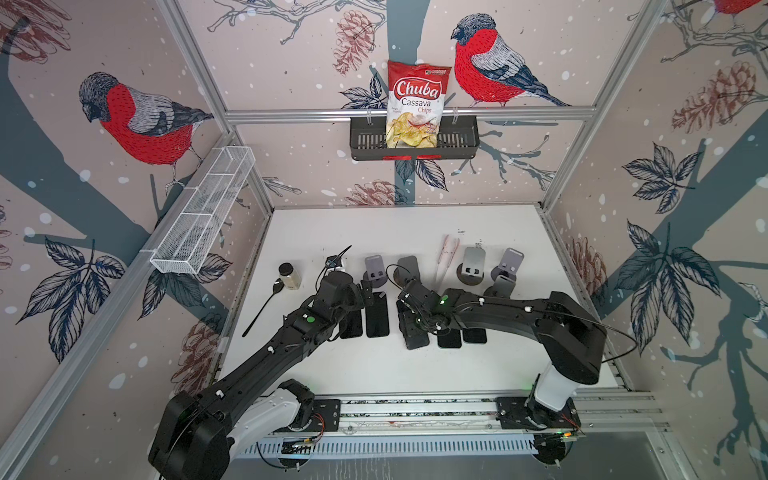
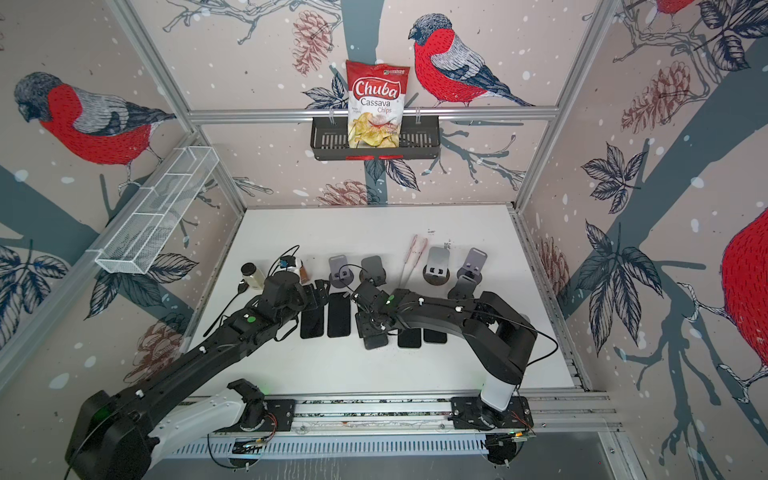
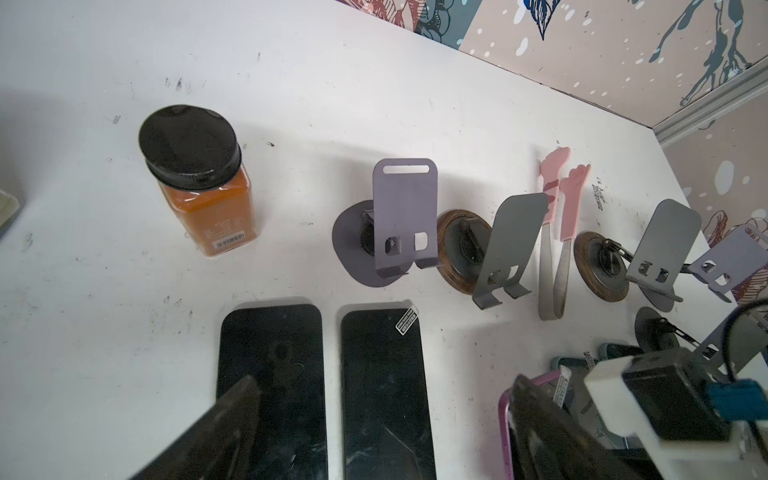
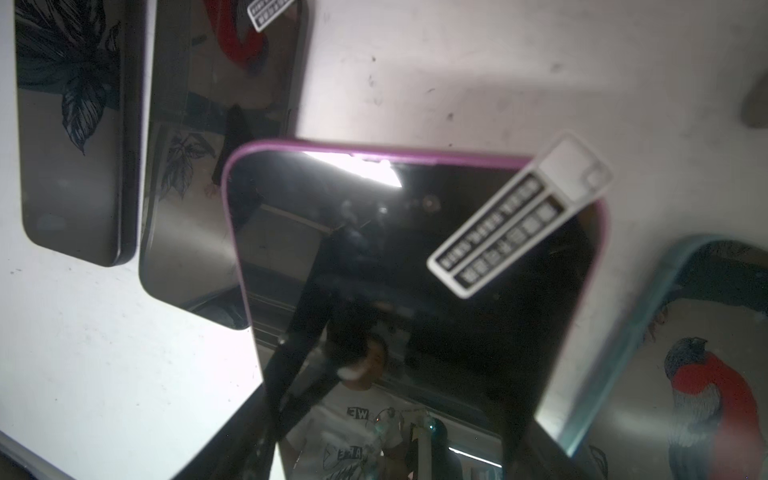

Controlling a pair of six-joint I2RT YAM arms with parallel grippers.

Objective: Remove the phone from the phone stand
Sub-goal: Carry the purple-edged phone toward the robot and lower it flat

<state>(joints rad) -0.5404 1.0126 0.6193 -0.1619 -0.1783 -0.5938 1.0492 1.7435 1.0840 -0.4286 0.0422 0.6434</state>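
Two hands are over the tabletop, and my right hand has the prize: its fingers press on the long edges of the pink-rimmed phone. The screen faces up, with a barcode sticker near one top corner. The phone is off the stands, out in front of their row and a little askew. In the right wrist view it covers a corner of one of the dark phones and sits just beside a teal phone. Behind it, the purple stand and the grey stand are upright on their round bases. My left hand is spread wide, gripping nothing, above the two dark phones lying flat side by side. An orange jar stands upright near the purple stand.
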